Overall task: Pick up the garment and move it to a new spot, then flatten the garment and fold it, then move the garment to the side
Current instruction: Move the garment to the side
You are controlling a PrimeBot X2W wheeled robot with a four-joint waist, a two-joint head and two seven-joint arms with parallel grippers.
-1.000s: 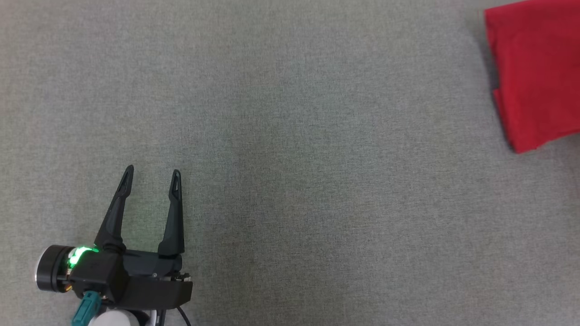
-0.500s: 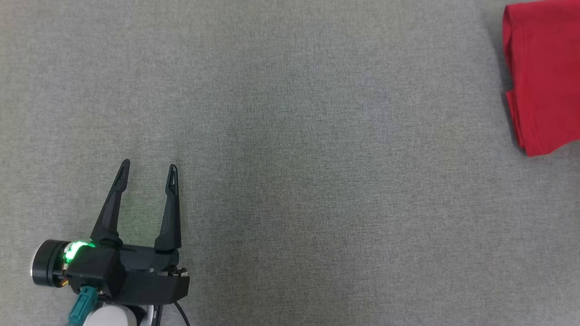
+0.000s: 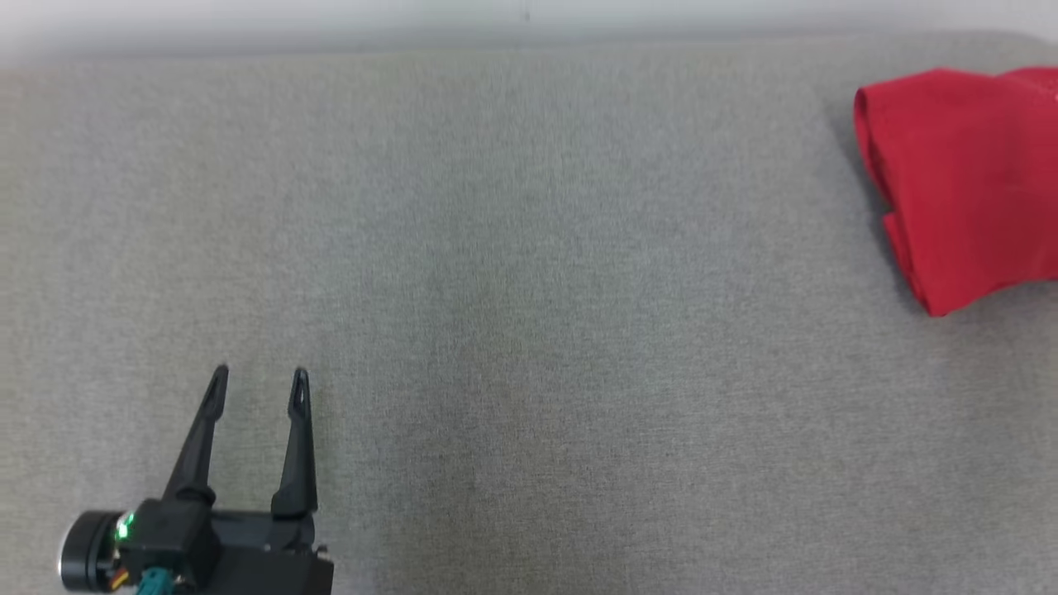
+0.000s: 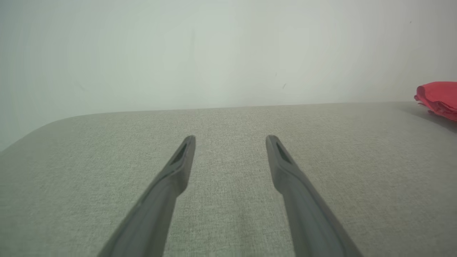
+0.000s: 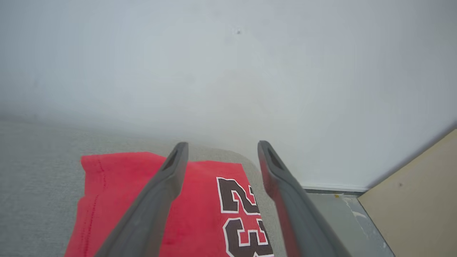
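Your head camera has tilted up since half a second ago: the pale wall (image 3: 529, 16) and the counter's (image 3: 529, 289) far edge now run along 12 o'clock. The folded red garment (image 3: 967, 182) lies at 2 o'clock, near the counter's rounded far right corner. The left gripper (image 3: 259, 374) sits at 7 o'clock, jaws spread and empty, with bare counter between it and the garment. The right gripper (image 5: 222, 144) is over the garment, jaws spread, pinching nothing. Past that corner the counter drops to the floor (image 5: 328, 203).
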